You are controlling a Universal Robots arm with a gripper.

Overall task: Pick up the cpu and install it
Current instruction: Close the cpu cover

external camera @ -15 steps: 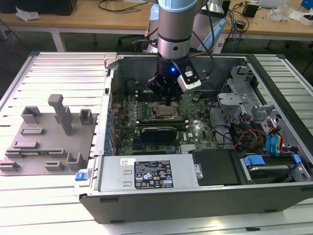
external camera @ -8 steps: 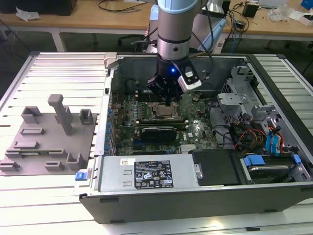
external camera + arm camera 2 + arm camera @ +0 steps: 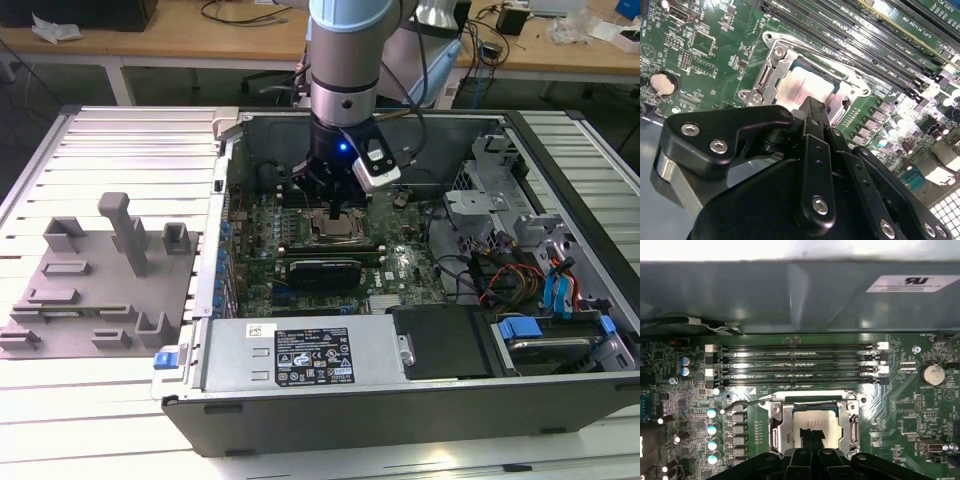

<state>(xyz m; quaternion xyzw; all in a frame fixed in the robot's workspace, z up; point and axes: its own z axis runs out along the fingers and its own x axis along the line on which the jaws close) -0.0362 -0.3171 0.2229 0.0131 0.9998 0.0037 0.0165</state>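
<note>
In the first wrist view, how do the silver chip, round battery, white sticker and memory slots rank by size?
1. memory slots
2. silver chip and white sticker: too alike to rank, and the chip is partly hidden
3. round battery

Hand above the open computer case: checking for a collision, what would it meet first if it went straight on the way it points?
The silvery square cpu lying in the metal socket frame; the hand points down at its top, though whether they touch is unclear.
</note>
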